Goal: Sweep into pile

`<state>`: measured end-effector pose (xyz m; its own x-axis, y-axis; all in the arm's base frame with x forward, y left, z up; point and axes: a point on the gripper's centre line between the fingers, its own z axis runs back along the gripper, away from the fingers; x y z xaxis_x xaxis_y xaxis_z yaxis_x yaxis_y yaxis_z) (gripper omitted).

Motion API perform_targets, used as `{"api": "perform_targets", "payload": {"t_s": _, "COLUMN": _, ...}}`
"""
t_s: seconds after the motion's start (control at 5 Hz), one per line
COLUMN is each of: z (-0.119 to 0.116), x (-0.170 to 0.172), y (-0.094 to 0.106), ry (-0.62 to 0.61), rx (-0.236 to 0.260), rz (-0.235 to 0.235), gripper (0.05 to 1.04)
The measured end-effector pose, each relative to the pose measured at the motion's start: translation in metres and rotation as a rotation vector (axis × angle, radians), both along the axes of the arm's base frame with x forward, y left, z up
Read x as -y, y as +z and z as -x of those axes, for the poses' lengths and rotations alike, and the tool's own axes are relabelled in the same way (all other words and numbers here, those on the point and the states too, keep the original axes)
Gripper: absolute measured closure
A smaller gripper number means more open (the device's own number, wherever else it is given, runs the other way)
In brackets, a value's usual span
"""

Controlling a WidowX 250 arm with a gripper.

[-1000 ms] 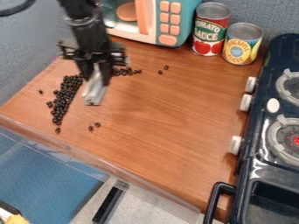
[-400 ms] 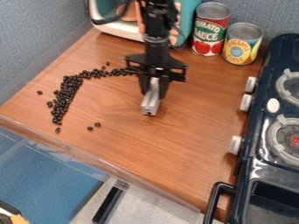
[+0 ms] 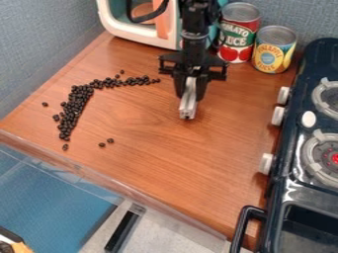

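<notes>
The black gripper [image 3: 190, 95] is shifting a little toward one o'clock since the earlier frame, and the grey bar [image 3: 188, 106] is going along with it; the beans are staying put. Twelve o'clock is meaning the top of the view.

Going from near to far, the black stove handle [image 3: 245, 227] is sticking out at five o'clock. Two loose beans [image 3: 106, 143] are lying at eight o'clock from the bar's tip. The long bunch of dark beans [image 3: 74, 106] is sitting at nine o'clock from that tip, running from seven toward one, then bending toward three. The thin tail of beans [image 3: 132, 81] is ending at ten o'clock from the bar. One bean [image 3: 45, 104] is resting alone past the bunch, at nine.

The fingers are squeezing the bar, close together on its two sides. It is pointing down toward six o'clock, its long side running twelve to six. So the beans are waiting off its left side in the view, and this one arm is probably needing to swing around the tail's end to push it toward the bunch.

Farther back, the toy microwave [image 3: 135, 32] is standing at eleven o'clock and two cans [image 3: 273, 49] at one.
</notes>
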<state>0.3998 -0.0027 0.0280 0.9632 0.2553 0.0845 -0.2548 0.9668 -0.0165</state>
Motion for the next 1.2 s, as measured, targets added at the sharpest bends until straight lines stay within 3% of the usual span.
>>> {"api": "perform_targets", "payload": {"t_s": 0.2, "z": -0.004, "x": 0.010, "y": 0.005, "ry": -0.010, "rx": 0.010, "rz": -0.005, "gripper": 0.709}}
{"api": "perform_targets", "payload": {"t_s": 0.4, "z": -0.008, "x": 0.008, "y": -0.006, "ry": 0.017, "rx": -0.018, "rz": -0.008, "gripper": 0.709}}
{"api": "perform_targets", "payload": {"t_s": 0.8, "z": -0.013, "x": -0.010, "y": -0.010, "ry": 0.079, "rx": -0.026, "rz": -0.021, "gripper": 0.709}}
{"api": "perform_targets", "payload": {"t_s": 1.2, "z": 0.006, "x": -0.055, "y": -0.011, "ry": 0.228, "rx": -0.020, "rz": -0.007, "gripper": 0.709}}
